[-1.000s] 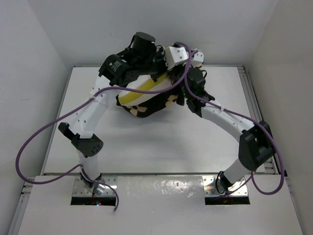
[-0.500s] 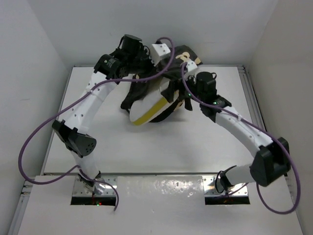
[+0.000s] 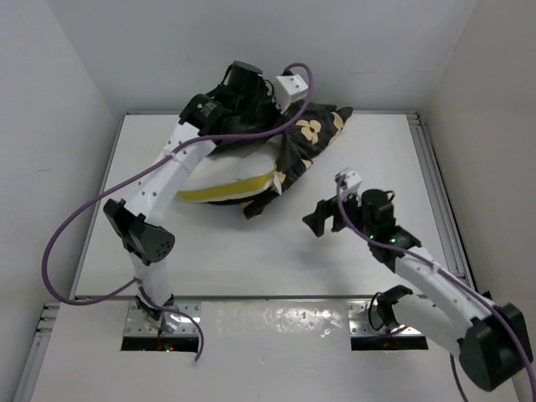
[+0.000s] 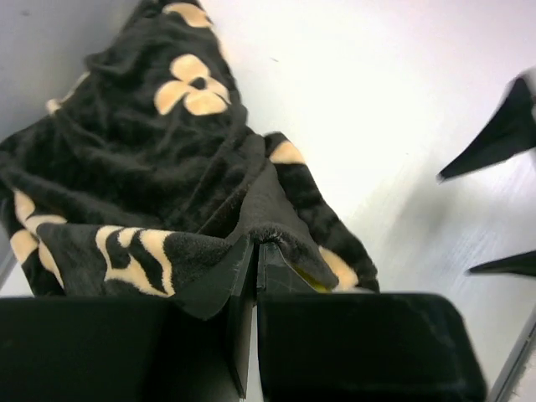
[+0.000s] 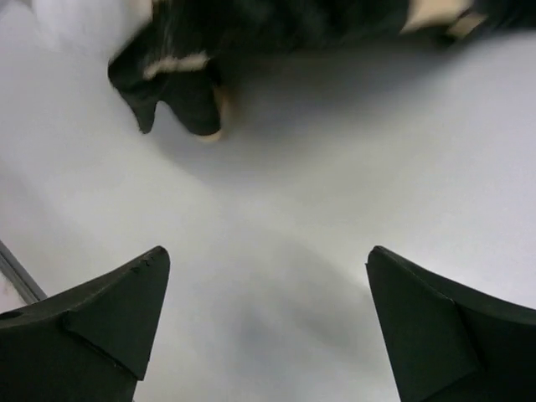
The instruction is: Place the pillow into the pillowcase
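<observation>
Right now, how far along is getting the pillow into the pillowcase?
Partly done: the pillowcase covers one end of the pillow. In hand: the left end effector is shut on the pillowcase's edge; the right end effector is open over the table, holding nothing. Left: much of the white pillow, with its yellow band, sticks out and must go inside.
</observation>
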`<state>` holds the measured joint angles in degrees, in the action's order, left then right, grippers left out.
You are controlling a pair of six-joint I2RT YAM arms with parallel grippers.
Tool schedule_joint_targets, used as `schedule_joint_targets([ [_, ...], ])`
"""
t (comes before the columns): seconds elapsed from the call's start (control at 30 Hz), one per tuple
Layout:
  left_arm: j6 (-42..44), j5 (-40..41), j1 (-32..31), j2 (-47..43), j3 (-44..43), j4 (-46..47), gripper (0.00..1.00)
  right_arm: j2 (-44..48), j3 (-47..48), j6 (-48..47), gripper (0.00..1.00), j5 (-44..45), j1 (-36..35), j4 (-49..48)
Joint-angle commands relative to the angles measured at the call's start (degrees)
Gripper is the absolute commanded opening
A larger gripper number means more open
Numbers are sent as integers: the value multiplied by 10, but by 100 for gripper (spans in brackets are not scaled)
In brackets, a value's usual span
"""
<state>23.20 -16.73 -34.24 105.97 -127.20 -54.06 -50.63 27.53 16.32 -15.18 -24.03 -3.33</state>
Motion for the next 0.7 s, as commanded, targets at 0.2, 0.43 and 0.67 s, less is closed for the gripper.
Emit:
schedule_joint_targets([
  [0.2,-5,22,-17,-8,-29,53,0,-170,15,-4,99,117,-167,-247],
  [0.43,-4,8,-7,-13,-28,53,0,-280,41,-33,96,291,-133,-215],
  [0.67,0,6,-7,-9,-36,51,0,-210,28,-151,92,236,-105,-171],
])
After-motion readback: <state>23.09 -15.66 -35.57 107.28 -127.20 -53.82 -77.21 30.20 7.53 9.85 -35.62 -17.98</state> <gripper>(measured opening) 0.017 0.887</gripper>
